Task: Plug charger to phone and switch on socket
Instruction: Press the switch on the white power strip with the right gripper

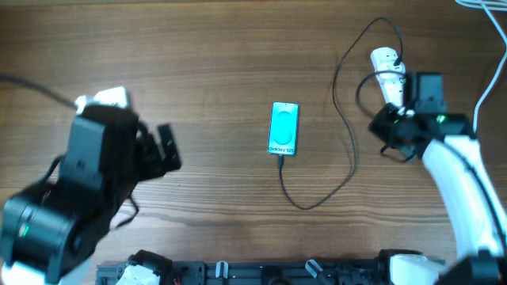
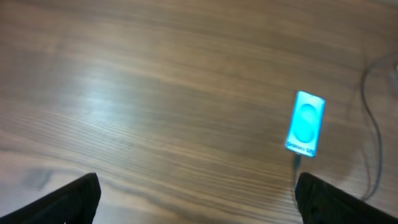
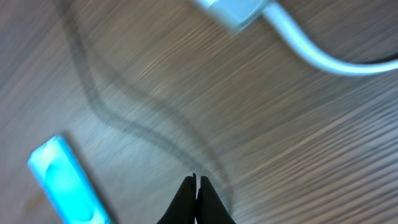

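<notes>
Switching on the socket (image 1: 387,70) looks next; the thin black charger (image 1: 349,142) seems plugged into the phone (image 1: 284,128).
Right gripper (image 3: 196,190), jaws clenched, sits just short of the white oblong socket lying lengthwise ahead; the slim glowing phone lies well left of it, the spread-jawed left gripper (image 2: 199,202) farther still.

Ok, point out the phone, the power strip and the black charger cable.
phone (image 1: 284,127), overhead view, screen centre.
power strip (image 1: 386,60), overhead view, white body.
charger cable (image 1: 281,170), overhead view, stretch near phone.
</notes>
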